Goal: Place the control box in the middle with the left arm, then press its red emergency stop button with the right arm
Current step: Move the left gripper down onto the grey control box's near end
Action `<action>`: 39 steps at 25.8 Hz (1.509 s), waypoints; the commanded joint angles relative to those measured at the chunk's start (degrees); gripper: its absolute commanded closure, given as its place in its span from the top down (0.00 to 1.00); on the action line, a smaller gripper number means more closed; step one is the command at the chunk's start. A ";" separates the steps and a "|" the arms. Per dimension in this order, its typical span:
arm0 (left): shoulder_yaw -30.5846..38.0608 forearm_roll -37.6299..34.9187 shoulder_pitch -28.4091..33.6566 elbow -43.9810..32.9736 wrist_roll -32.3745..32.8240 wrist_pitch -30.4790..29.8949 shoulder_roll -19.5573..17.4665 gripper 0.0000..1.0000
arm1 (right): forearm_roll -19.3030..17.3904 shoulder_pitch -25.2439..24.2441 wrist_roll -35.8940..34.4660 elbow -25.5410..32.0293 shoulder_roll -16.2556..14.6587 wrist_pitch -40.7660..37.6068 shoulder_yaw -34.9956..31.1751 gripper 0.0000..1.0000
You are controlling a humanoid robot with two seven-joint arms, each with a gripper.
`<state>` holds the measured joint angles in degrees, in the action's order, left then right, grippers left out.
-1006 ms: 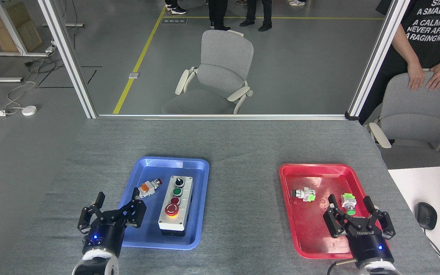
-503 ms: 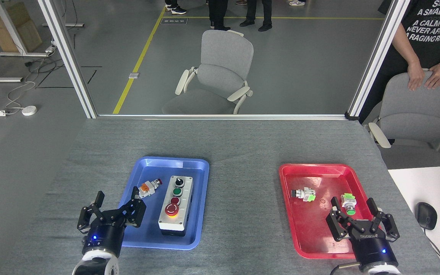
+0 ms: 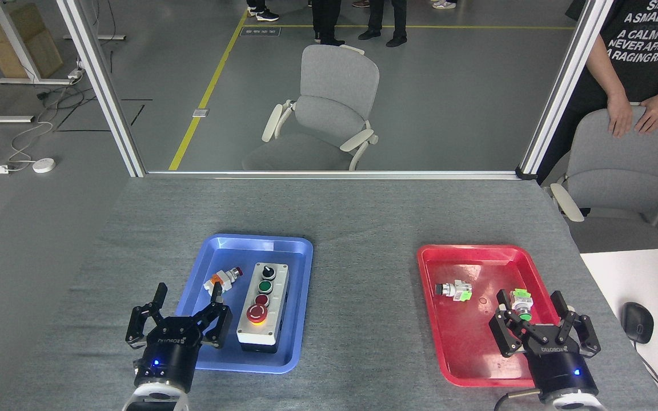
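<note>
The left arm's black clawed gripper [image 3: 186, 297] is hovering with its fingers spread wide and nothing between them, straddling the near left edge of the shallow blue plastic tray [image 3: 300, 297]. Just to the right of that claw, apart from it, the long rectangular control box [image 3: 262, 304] with a pale grey face and black base is lying inside the blue tray, its long side running away from the robot. On the box's near end the big round red emergency stop button [image 3: 256, 313] with its yellow ring is sitting closest to the claw's right finger. A small loose orange-and-white push-button part [image 3: 222, 278] is resting in the tray just beyond the claw. The bare grey felt tabletop in the middle [image 3: 363, 297] is lying between the two trays. Far right, the right arm's black lettered gripper [image 3: 545, 314] is hanging open over the red plastic tray [image 3: 466, 348], near a small green-bodied button part [image 3: 521, 301].
</note>
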<state>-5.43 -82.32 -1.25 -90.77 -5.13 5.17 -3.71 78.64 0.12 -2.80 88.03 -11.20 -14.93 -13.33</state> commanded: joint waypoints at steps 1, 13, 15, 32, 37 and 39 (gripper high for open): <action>-5.03 -8.12 2.22 -0.20 -0.32 3.88 1.43 0.99 | 0.63 -1.18 0.51 1.00 1.36 0.42 0.15 0.99; -12.68 -10.76 2.75 7.54 0.73 10.30 8.46 0.99 | 2.92 -1.09 0.69 1.00 2.59 1.39 0.33 0.99; -12.59 -10.84 1.96 9.73 0.73 10.38 9.60 0.99 | 3.09 -1.09 0.69 1.00 3.21 1.39 0.33 0.99; -12.32 -11.02 -2.44 16.24 0.73 13.99 9.07 0.99 | 3.09 -1.18 0.60 -0.58 3.91 1.39 0.59 0.99; -12.24 -10.93 -3.49 18.61 0.73 14.08 9.51 0.99 | 3.09 -1.18 0.60 -0.58 3.91 1.39 1.73 0.99; -12.24 -10.93 -4.02 20.37 0.64 14.34 9.69 0.99 | 3.09 -1.18 0.60 -0.49 3.91 1.48 2.35 0.99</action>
<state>-17.69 -93.31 -4.56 -72.35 -4.46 19.28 5.73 81.74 -1.05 -2.16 87.50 -7.31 -13.56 -11.78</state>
